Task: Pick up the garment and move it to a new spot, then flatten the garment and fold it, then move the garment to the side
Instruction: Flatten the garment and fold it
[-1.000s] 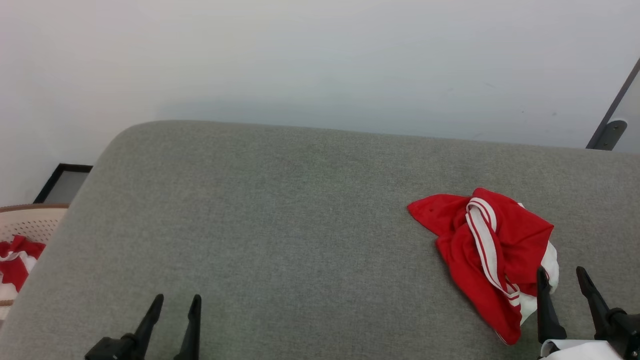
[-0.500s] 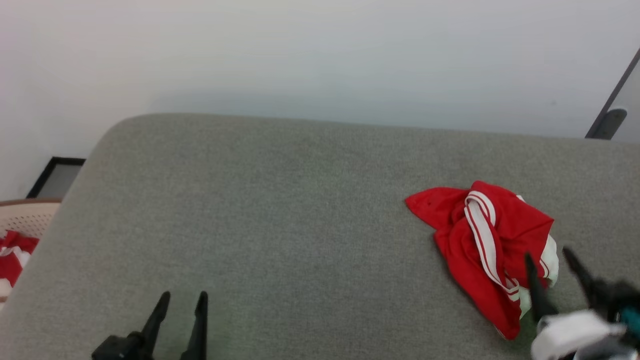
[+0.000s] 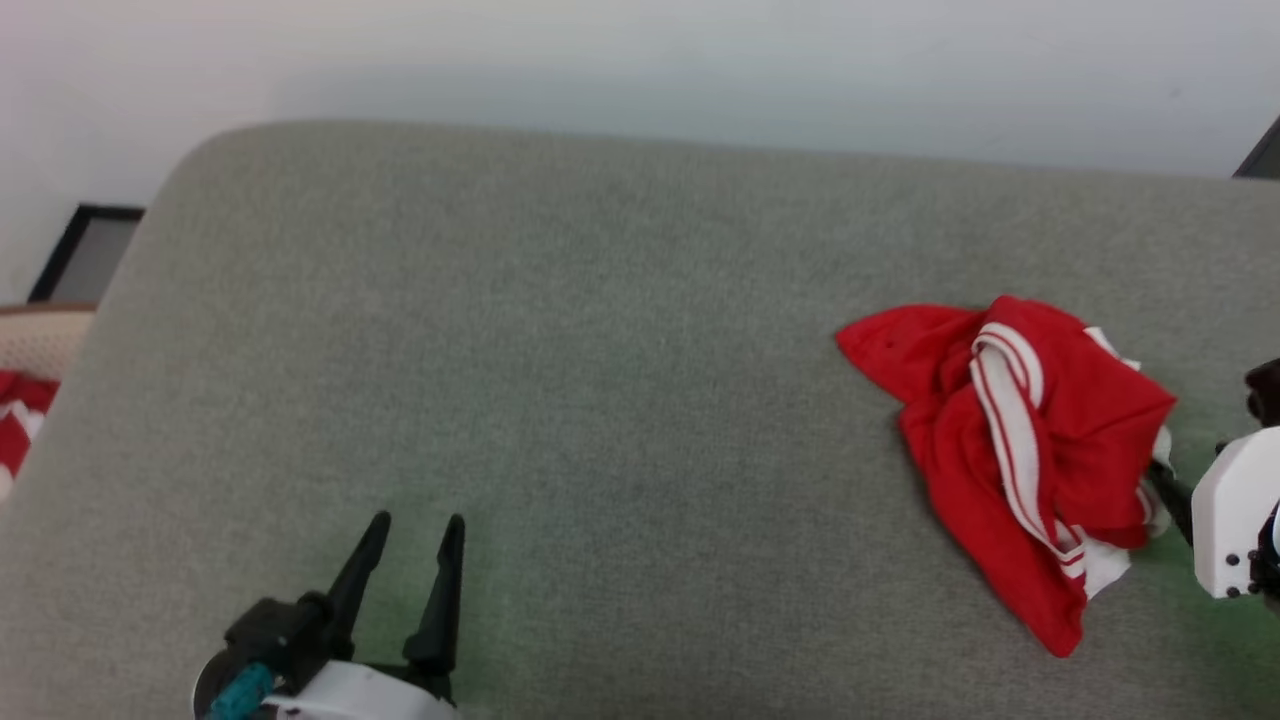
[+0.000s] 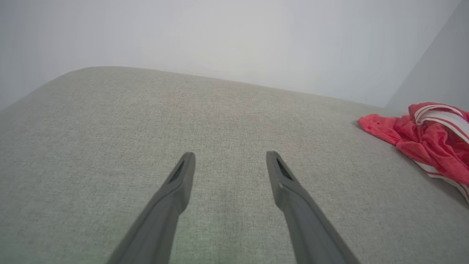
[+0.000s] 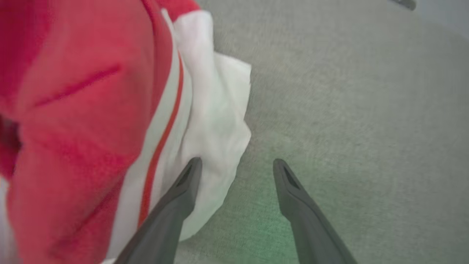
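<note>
Red fabric, bunched at the right of the grey cushion (image 3: 600,350) — found the garment (image 3: 1010,450) unlifted. Found the right gripper (image 5: 237,161) at its white edge, jaws spread — likely staged for a pinch. Found the left gripper (image 3: 417,520) well apart, likewise spread.

The right gripper (image 5: 236,162) now reaches in at the garment's (image 3: 1000,450) right edge, no longer below its near corner.

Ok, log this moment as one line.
step: pick-up pending; garment: crumpled on grey surface; right gripper: open, at white edge; left gripper: open, away
</note>
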Robot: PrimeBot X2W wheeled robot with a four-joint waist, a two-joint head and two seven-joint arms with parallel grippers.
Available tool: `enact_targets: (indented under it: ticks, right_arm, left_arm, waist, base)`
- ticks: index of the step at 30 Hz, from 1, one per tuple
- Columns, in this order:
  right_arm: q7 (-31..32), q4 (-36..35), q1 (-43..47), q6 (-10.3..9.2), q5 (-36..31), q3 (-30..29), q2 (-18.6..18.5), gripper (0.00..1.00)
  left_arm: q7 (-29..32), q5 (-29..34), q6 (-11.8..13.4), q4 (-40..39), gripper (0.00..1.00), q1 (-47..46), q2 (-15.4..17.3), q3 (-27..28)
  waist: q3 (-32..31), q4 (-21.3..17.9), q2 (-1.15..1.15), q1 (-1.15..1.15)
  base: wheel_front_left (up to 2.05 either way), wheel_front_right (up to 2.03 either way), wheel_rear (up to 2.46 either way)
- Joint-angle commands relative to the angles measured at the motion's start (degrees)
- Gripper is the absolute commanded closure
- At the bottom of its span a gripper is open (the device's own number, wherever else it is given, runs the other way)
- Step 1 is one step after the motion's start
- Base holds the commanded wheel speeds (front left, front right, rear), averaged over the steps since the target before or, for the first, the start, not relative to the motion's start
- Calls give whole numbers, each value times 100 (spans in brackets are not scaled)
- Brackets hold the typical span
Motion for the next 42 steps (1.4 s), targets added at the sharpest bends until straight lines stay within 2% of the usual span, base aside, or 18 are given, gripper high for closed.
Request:
enact_targets:
  ticks: [1, 6, 10, 11, 12, 13, 19, 28, 29, 34, 37, 38, 39, 40, 42]
  right_arm:
    - [343, 13, -157, -8, 215, 252, -169, 0]
    - [988, 193, -400, -8, 507, 477, -228, 0]
    - [1017, 184, -458, -7, 541, 615, -123, 0]
    - [988, 155, -463, -5, 531, 663, -110, 10]
    - [957, 140, -459, -3, 548, 684, -102, 57]
    - [922, 114, -441, -2, 594, 698, -105, 100]
    - [353, 7, -501, -11, 521, 303, -416, 100]
    - [-397, 316, -470, -9, 241, -1123, -684, 100]
    - [-397, 316, -470, -9, 241, -1123, -684, 100]
    - [-789, 704, -381, -9, -213, -2395, -624, 100]
    - [-1073, 988, -382, -8, -810, -3328, -573, 100]
    - [-1191, 1122, -331, -8, -1262, -3790, -436, 100]
    - [-1191, 1122, -331, -8, -1262, -3790, -436, 100]
    - [-1353, 1199, -373, -8, -1690, -4319, -305, 100]
    - [-1419, 1198, -384, -8, -1871, -4479, -227, 100]
  left_arm:
    - [1, -53, -7, 3, 0, -130, 30, -53]
    - [1, -139, -7, 17, 0, -306, 66, -158]
    - [1, -189, -7, 65, 0, -377, 102, -184]
    - [1, -195, -7, 75, 0, -390, 102, -187]
    - [1, -201, -7, 86, 0, -400, 105, -201]
    - [1, -201, -7, 93, 0, -409, 111, -212]
    - [1, -209, -7, 45, 0, -418, 203, -266]
    - [1, -190, -7, -89, 0, -586, 366, -351]
    - [1, -190, -7, -89, 0, -586, 366, -351]
    - [1, -205, -7, -125, 0, -678, 451, -373]
    - [1, -207, -7, -138, 0, -734, 488, -400]
    - [1, -222, -7, -137, 0, -748, 516, -409]
    - [1, -222, -7, -137, 0, -748, 516, -409]
    - [1, -225, -7, -136, 0, -760, 543, -396]
    - [1, -220, -7, -132, 0, -761, 558, -397]
  waist:
    - [321, 128, 0, 0]
    - [616, 186, 0, 0]
    - [732, 204, 0, 0]
    - [747, 199, 0, 0]
    - [755, 189, 0, 0]
    - [757, 172, 0, 0]
    - [775, -45, 0, 0]
    - [1021, -332, 0, 0]
    - [1021, -332, 0, 0]
    - [1173, -398, 0, 0]
    - [1227, -391, 0, 0]
    - [1249, -386, 0, 0]
    - [1249, -386, 0, 0]
    - [1255, -398, 0, 0]
    - [1256, -407, 0, 0]
  base:
    - [0, 0, 0]
    - [0, 0, 0]
    - [0, 0, 0]
    - [0, 0, 0]
    - [0, 0, 0]
    - [0, 0, 0]
    - [0, 0, 0]
    - [0, 0, 0]
    - [0, 0, 0]
    - [0, 0, 0]
    - [0, 0, 0]
    - [0, 0, 0]
    - [0, 0, 0]
    - [0, 0, 0]
    - [0, 0, 0]
